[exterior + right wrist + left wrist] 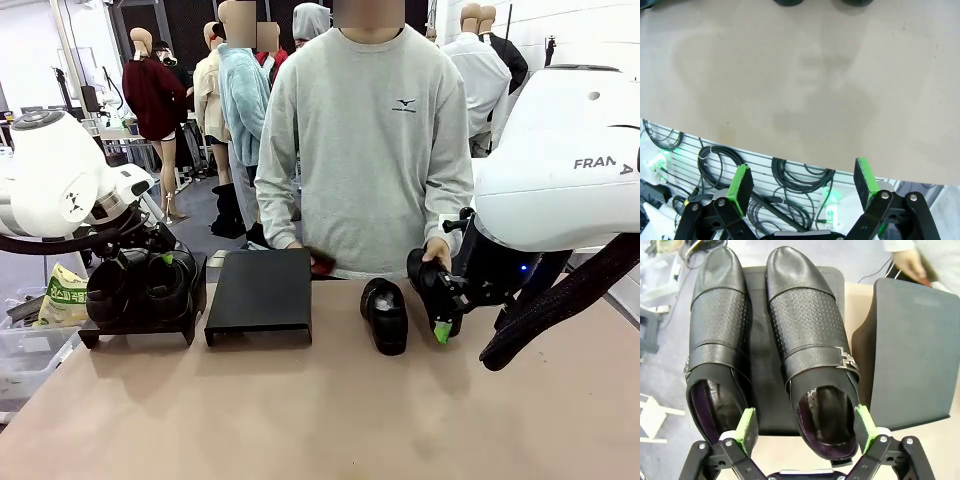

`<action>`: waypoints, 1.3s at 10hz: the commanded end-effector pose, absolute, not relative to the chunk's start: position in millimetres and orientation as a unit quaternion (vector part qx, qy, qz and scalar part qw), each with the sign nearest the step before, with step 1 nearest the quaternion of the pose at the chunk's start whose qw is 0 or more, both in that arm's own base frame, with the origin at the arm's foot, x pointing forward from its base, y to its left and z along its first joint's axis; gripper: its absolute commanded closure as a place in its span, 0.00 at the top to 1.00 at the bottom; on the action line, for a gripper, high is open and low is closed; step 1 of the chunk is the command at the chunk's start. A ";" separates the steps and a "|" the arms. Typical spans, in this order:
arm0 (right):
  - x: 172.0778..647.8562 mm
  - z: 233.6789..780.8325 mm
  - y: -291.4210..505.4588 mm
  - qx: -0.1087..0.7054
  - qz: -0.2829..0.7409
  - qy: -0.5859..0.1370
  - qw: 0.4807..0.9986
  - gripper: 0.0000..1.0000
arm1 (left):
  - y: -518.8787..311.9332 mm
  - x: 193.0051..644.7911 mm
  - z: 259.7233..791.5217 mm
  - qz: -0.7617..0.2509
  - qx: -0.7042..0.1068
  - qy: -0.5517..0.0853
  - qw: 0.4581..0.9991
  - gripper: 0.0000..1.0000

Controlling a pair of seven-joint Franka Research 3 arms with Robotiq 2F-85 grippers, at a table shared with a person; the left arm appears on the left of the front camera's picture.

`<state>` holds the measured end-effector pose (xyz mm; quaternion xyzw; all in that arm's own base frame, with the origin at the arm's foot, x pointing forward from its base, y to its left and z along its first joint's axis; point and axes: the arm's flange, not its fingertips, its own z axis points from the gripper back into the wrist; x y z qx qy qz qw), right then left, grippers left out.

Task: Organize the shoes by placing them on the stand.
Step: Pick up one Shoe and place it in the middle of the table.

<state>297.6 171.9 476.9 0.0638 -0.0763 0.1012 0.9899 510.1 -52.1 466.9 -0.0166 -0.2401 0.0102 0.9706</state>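
1. My left gripper (805, 426) hangs over the small stand (757, 340), jaws spread wide to either side of the heel of the buckled shoe (810, 335)
2. One green pad (746, 424) sits in the gap between that shoe and the second shoe (717, 330), and the other pad is at the outer side of the heel; I cannot tell whether either pad touches the leather
3. Both of these shoes stand side by side on the small stand, toes pointing away from my left wrist camera
4. The wide stand (910, 350) sits just beside the small one on the table (790, 75)
5. A third shoe (385, 315) lies on the table, between the wide stand and my right gripper (440, 315)
6. My right gripper's jaws are spread apart and grip nothing; past them I see the table edge and coiled cables (800, 177) below it
7. The person's hand (437, 250) rests on a black shoe just beside my right gripper
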 end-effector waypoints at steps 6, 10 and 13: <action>297.2 474.5 172.1 0.074 0.104 -0.074 0.989 1.00 | -64.3 478.5 484.5 -0.028 -0.003 -0.279 0.960 1.00; 297.2 474.5 172.1 0.074 0.104 -0.074 0.989 1.00 | -115.5 376.5 534.9 -0.082 -0.035 -0.291 0.953 1.00; 297.2 474.5 172.1 0.074 0.104 -0.074 0.989 1.00 | -152.9 346.8 479.1 -0.110 -0.112 -0.182 0.971 1.00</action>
